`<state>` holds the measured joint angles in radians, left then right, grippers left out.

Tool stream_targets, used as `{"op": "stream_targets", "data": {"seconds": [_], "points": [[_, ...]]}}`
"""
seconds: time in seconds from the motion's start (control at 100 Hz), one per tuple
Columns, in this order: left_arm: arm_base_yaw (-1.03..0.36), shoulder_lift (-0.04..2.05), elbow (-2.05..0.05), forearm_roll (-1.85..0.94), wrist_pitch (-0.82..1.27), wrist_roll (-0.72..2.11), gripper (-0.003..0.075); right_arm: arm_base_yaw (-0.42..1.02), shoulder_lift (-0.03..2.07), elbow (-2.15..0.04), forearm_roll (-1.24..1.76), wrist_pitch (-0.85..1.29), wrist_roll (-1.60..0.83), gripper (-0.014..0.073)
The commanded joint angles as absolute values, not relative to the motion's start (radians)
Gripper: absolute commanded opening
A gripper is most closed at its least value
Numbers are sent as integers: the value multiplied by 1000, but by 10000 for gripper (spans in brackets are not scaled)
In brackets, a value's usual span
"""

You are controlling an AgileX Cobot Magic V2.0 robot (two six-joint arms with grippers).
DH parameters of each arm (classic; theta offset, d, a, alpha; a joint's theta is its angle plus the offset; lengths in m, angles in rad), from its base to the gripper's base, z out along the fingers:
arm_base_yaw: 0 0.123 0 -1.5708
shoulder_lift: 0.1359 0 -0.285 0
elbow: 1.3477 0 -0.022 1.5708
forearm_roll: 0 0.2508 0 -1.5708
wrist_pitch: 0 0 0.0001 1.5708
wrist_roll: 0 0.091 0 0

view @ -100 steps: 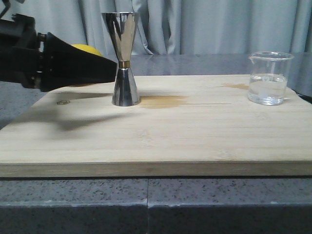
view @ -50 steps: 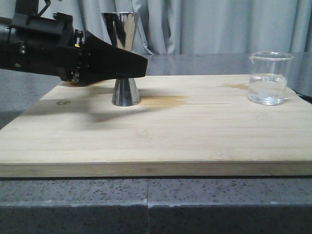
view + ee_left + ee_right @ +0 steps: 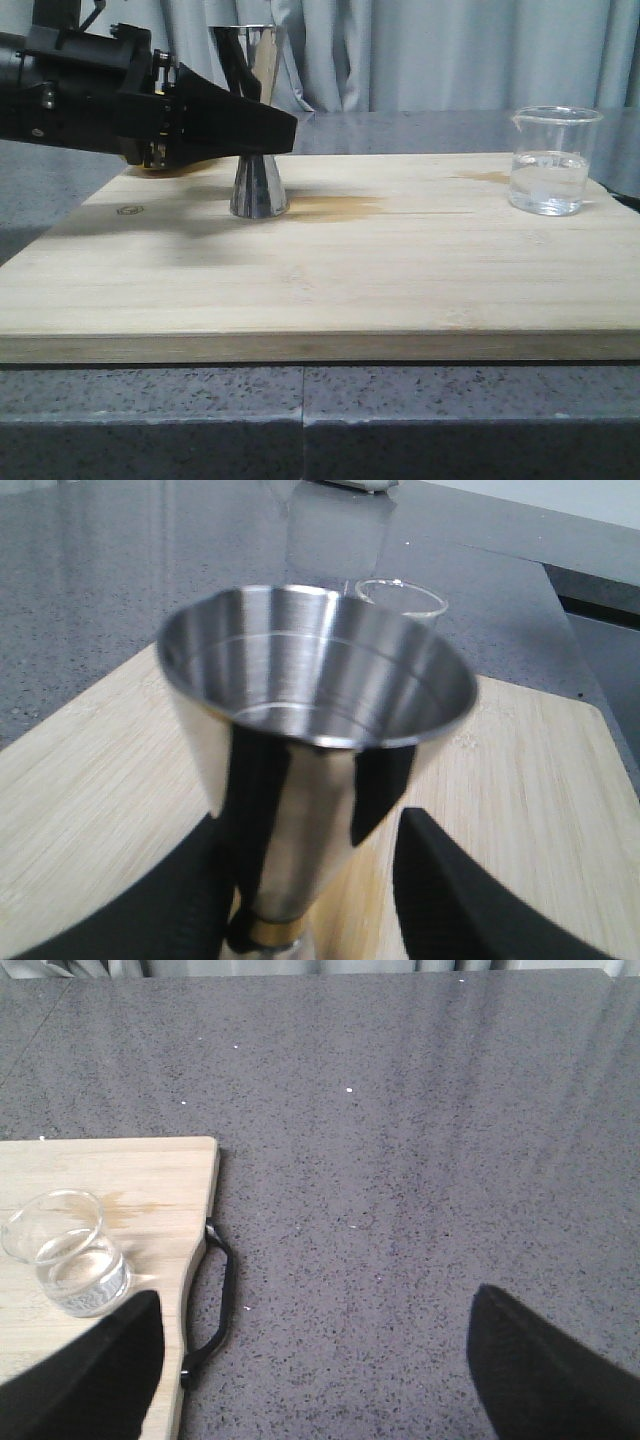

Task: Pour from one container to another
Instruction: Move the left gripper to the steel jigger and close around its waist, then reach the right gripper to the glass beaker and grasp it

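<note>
Only the left wrist view shows jigger (image 3: 300, 780) between left hand (image 3: 320, 900) fingers.

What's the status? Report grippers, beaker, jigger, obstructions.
Left gripper open, fingers either side of jigger waist, not clamped. Right gripper open, off the board, empty. Beaker upright, part full, untouched. Nothing between the two vessels.

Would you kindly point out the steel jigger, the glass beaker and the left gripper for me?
jigger (image 3: 259, 190), front view, on its lower cone.
beaker (image 3: 548, 165), front view, on its clear side wall.
left gripper (image 3: 310, 900), left wrist view, midway between fingertips flanking the jigger's waist.
</note>
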<state>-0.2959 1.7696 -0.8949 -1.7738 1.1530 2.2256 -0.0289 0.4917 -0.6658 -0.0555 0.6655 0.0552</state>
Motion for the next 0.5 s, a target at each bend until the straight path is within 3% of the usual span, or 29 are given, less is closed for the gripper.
{"op": "stream_targets", "data": {"seconds": [0.0, 0.21, 0.49], "points": [[-305, 1735, -921, -1852, 1263, 2227, 239, -36, 505, -701, -61, 601, 52, 575], [-305, 1735, -921, -1852, 1263, 2227, 148, -36, 505, -701, -61, 603, 52, 575], [-305, 1735, -927, -1852, 1263, 2230, 114, -22, 505, -701, -30, 592, 21, 575]]}}
